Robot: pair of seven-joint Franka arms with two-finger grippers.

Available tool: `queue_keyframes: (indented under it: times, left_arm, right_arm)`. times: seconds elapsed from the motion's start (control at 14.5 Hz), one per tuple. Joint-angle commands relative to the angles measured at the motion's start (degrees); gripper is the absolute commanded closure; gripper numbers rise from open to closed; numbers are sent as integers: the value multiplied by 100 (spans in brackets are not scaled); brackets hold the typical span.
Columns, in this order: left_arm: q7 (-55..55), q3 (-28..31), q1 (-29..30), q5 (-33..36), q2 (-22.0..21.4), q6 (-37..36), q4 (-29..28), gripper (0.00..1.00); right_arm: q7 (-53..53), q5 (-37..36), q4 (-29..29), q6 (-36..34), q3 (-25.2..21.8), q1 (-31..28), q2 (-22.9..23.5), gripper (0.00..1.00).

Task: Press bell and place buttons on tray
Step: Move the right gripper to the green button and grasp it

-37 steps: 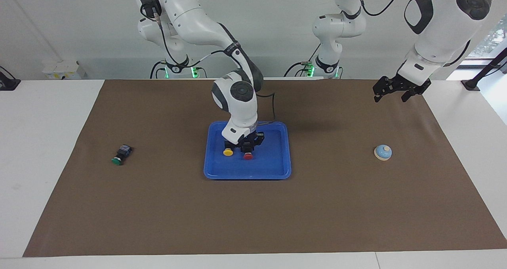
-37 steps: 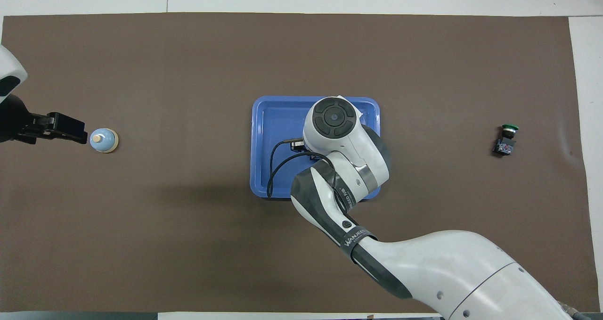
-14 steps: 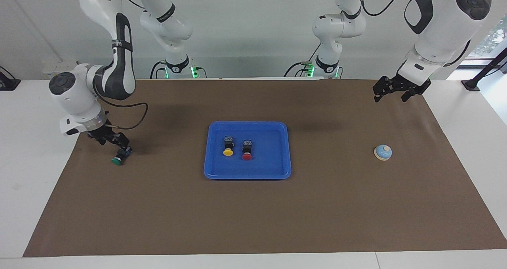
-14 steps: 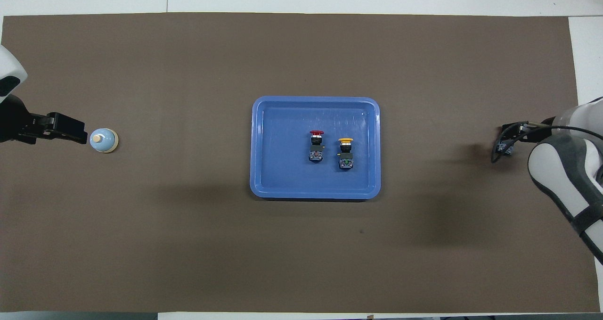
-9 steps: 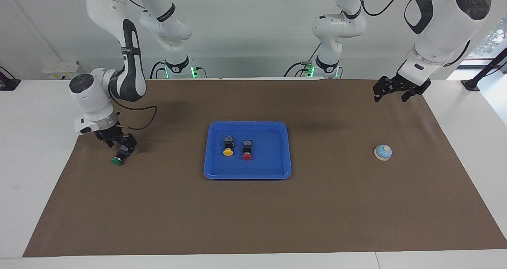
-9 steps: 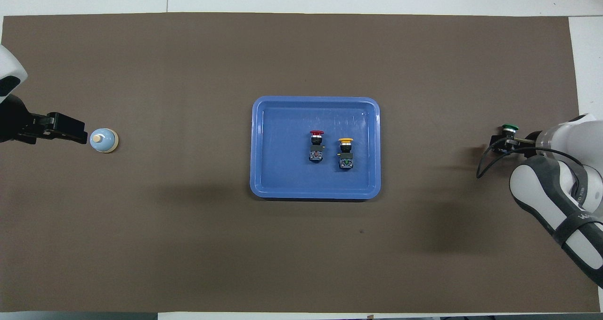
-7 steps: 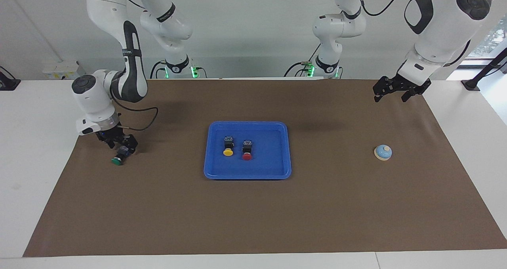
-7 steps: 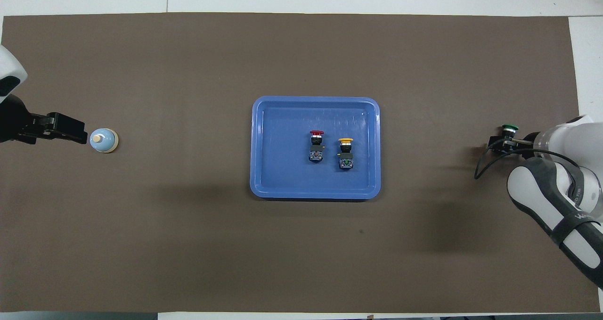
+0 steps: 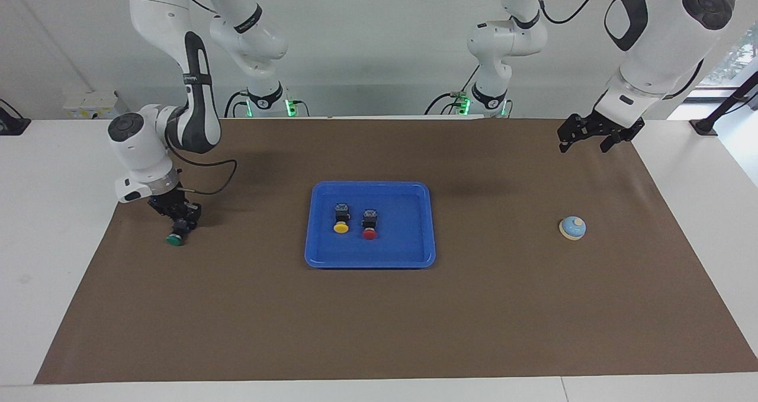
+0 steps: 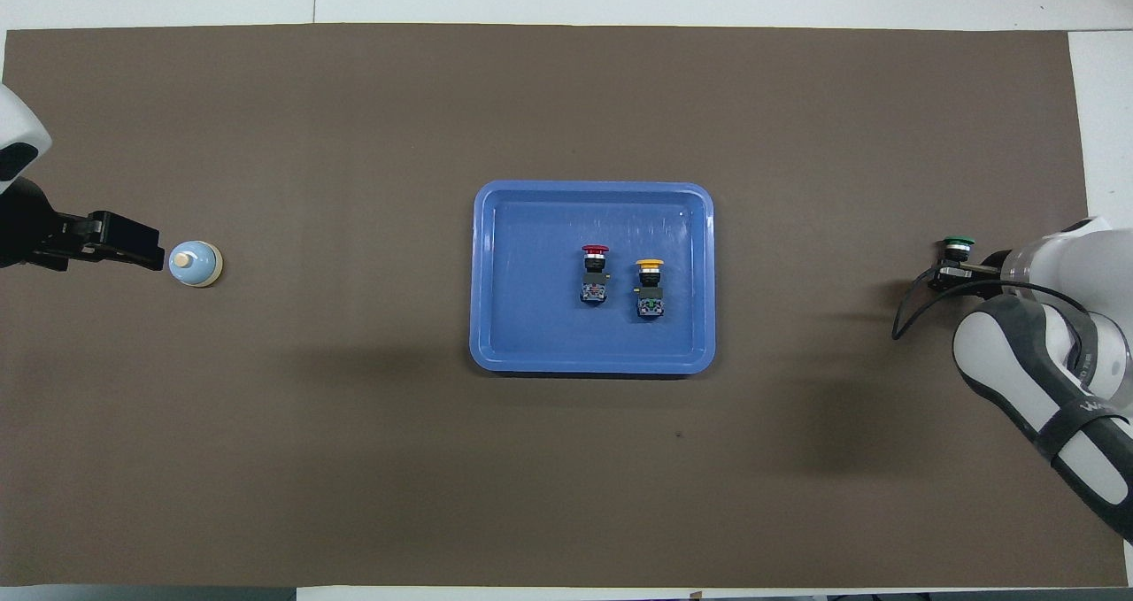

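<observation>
Down at the right arm's end of the table, my right gripper (image 9: 179, 219) sits low over the black body of the green button (image 9: 174, 240); its fingers look drawn in around that body, though I cannot tell whether they are truly pinching it or only flanking it. From above the wrist covers most of the switch, and only the green cap shows, pointing away from the robots. I judge this to be the grasp of the last loose button, so I want a firm, centred squeeze on the blocky body, not on the round cap, which could roll out of the grip. I would confirm contact in the facing view before lifting, then raise straight up so the button does not drag on the brown mat (image 9: 379, 319). Outward from there, the tray (image 9: 414, 254) lies mid-table, well apart from my gripper, with the yellow button (image 9: 340, 227) and the red button (image 9: 369, 232) lying side by side inside it. I would aim for the bare floor beside the red one to avoid knocking either. My left gripper (image 9: 583, 138) waits in the air at the left arm's end with its fingers spread, while the bell (image 9: 572, 228) sits on the mat at that same end.
</observation>
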Motion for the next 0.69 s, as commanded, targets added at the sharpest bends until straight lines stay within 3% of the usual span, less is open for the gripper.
queue_keyframes:
  times: [0.0, 0.21, 0.34, 0.62]
  left_arm:
    - [-28, 36, -20, -40, -70, 13, -41, 0]
    - [-28, 36, -20, -40, -61, 13, -41, 0]
    - [-28, 36, -20, -40, -61, 13, -41, 0]
    - [-28, 36, -20, -40, -61, 13, -41, 0]
  right_arm:
    - [-125, 36, 644, -985, 128, 203, -80, 100]
    - [505, 45, 1909, -2462, 128, 950, 34, 100]
    - [1015, 19, 2613, -3062, 128, 1503, 270, 100]
    - [1947, 71, 3161, -3416, 128, 2821, 412, 100]
